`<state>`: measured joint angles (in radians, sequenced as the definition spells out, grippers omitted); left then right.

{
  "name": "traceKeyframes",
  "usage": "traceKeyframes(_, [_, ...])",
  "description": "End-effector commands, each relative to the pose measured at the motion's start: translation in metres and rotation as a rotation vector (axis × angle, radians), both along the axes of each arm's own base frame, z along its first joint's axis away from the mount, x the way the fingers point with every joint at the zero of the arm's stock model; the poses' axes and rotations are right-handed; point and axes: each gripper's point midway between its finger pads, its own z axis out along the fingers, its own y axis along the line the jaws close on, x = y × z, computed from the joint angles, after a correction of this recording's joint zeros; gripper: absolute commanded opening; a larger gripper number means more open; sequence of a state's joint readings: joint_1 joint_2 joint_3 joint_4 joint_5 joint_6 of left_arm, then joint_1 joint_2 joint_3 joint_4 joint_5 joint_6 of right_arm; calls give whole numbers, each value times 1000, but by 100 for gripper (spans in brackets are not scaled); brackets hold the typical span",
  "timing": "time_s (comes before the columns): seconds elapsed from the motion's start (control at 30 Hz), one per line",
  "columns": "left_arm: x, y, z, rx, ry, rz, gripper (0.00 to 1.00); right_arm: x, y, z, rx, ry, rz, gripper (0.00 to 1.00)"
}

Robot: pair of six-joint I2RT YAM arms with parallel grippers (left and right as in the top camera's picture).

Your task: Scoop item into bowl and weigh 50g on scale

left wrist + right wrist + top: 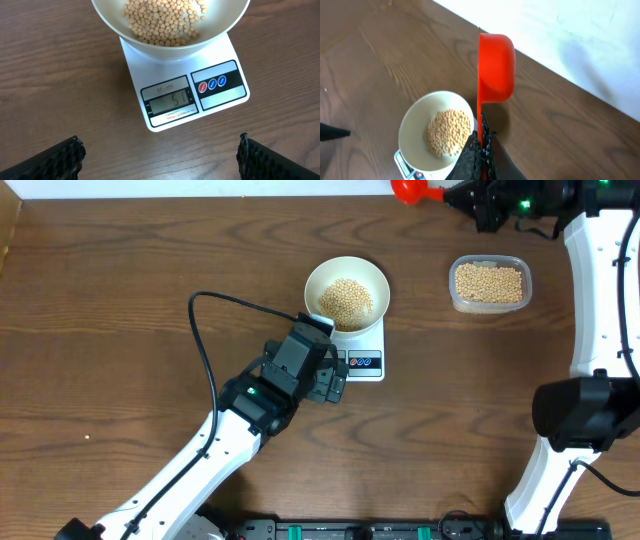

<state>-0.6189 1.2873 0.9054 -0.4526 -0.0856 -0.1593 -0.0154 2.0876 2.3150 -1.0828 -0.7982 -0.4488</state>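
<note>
Seen from overhead, the bowl (312, 280) sits on the far half of the scale (370, 345), with the beans (346, 300) in it. A tub (455, 280) lies at the bowl's 3 o'clock, well apart; a scoop (408, 190) is at 1 o'clock, perhaps above the far edge of the table (120, 270).

You're probably in a robotics lab: a wood-grain table (110, 290) beside a white wall (580, 35), with a cabled robot arm (190, 458) on it.
</note>
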Motion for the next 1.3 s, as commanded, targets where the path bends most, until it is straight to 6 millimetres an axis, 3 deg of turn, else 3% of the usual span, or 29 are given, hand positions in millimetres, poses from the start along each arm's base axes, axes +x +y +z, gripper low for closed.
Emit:
traceKeyframes(0.0, [0,4,1,13,-8,7,99,0,4,9,62,13,-7,1])
traceKeyframes(0.23, [0,4,1,13,-8,7,99,8,4,17,97,10,-42,1])
traceKeyframes(0.87, [0,4,1,13,-8,7,99,9,15,11,37,-7,-41,1])
traceKeyframes(1.1, [0,4,1,13,-8,7,99,-13,35,-9,-57,13,61,1])
traceKeyframes(1.27, [0,4,1,13,-8,7,99,-38,53,-27,-102,134,87,1])
